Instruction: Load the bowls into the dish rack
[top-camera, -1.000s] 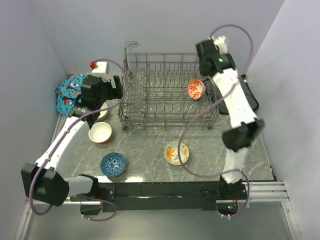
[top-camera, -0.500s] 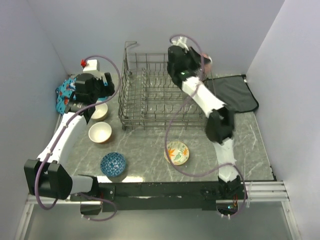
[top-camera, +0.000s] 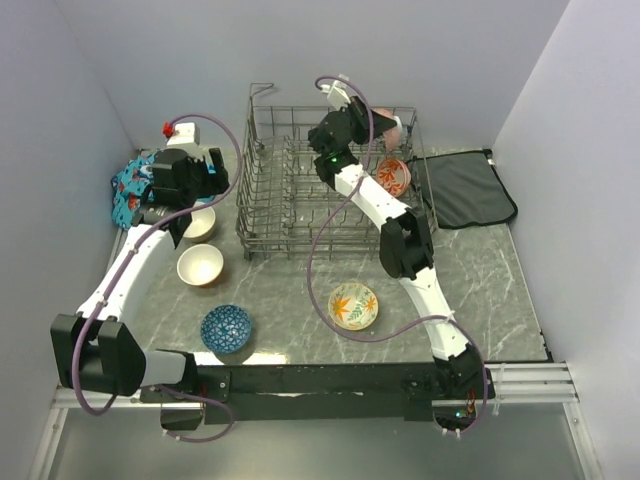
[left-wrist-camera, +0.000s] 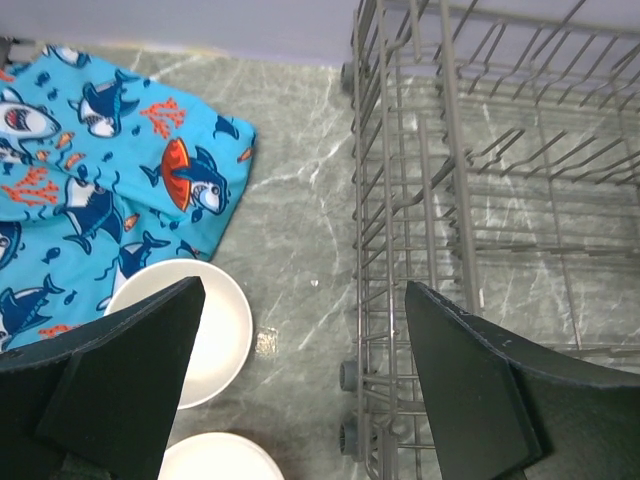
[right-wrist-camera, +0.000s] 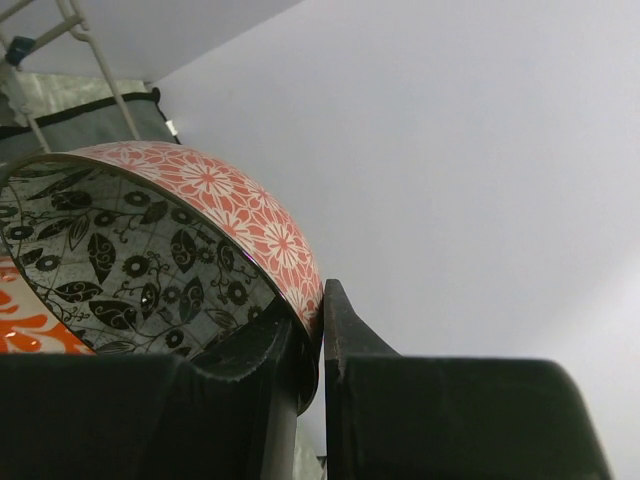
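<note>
Sitting in the rack: one red bowl, tilted among the tines at the right end. Nothing else is in the rack.
Rack spot: middle of the table's far edge.
Loose bowls: a cream bowl sits near the left edge. A second cream bowl is just beyond it, partly under the left arm. The blue bowl is by the near-left corner, and the leaf bowl is mid near edge.
Other stuff: shark cloth in the far-left corner, mat at the far-right corner.
Changed: a second ago the right arm was up by the far-right corner, and now it's swung left over the rack's far edge. The red bowl hasn't budged.
Right side: right gripper is clamped on the rim of a patterned bowl, red flowers outside and black leaves inside. It's held up above the rack's far right part.
Left side: left gripper is spread wide with nothing in it. It hangs over the gap between the second cream bowl and the rack's left wall.
</note>
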